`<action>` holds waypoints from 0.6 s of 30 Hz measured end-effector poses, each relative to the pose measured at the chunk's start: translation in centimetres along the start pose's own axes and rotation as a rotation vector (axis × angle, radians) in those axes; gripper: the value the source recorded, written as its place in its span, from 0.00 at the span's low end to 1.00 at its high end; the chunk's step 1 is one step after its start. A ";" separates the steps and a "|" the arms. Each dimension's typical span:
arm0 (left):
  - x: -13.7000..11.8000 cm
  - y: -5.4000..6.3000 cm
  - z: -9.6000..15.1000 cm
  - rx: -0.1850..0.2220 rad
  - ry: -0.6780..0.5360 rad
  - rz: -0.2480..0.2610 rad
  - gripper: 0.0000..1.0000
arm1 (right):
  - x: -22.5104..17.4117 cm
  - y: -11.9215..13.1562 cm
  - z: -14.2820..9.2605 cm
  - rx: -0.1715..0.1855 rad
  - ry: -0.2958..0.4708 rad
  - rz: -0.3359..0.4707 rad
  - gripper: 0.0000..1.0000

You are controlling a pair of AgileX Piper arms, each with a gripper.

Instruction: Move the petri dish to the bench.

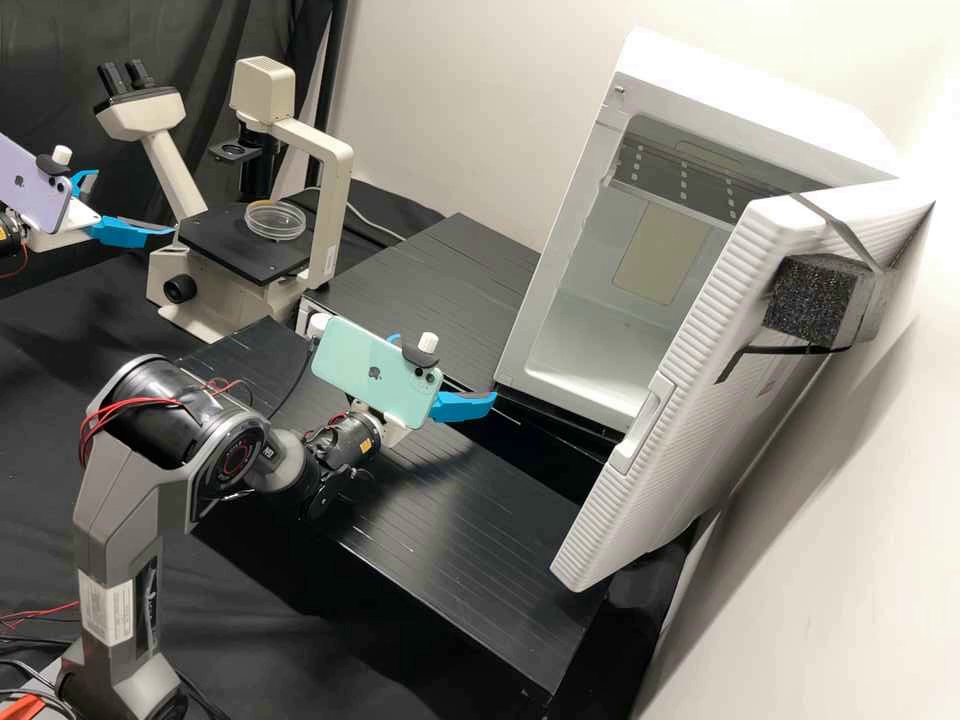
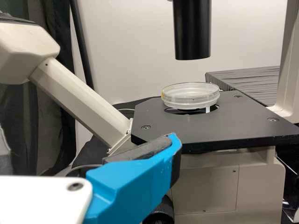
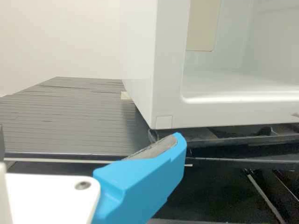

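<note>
Petri dish: rests level on the black stage of the microscope, upper left of the high view, over the round opening; off the bench.

Left gripper: positioned at the far left of the high view, upper half, apart from the petri dish. Fingers spread, with nothing between.

Right gripper: positioned near the center of the high view, above the bench and just beside the lower left corner of the white cabinet. Fingers spread, likewise holding nothing.

White cabinet: placed at upper right of the high view, with ribbed door open.

Phones: fitted to both arms, purple on the left and green on the right.
</note>
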 end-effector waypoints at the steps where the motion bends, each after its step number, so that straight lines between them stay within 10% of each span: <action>1: 0.0 0.0 0.0 0.000 0.000 0.000 1.00 | 0.0 0.0 0.0 0.000 0.000 0.000 1.00; 18: 0.0 0.0 0.0 0.000 0.000 0.000 1.00 | -4.6 -1.7 -2.2 0.006 0.122 -0.029 1.00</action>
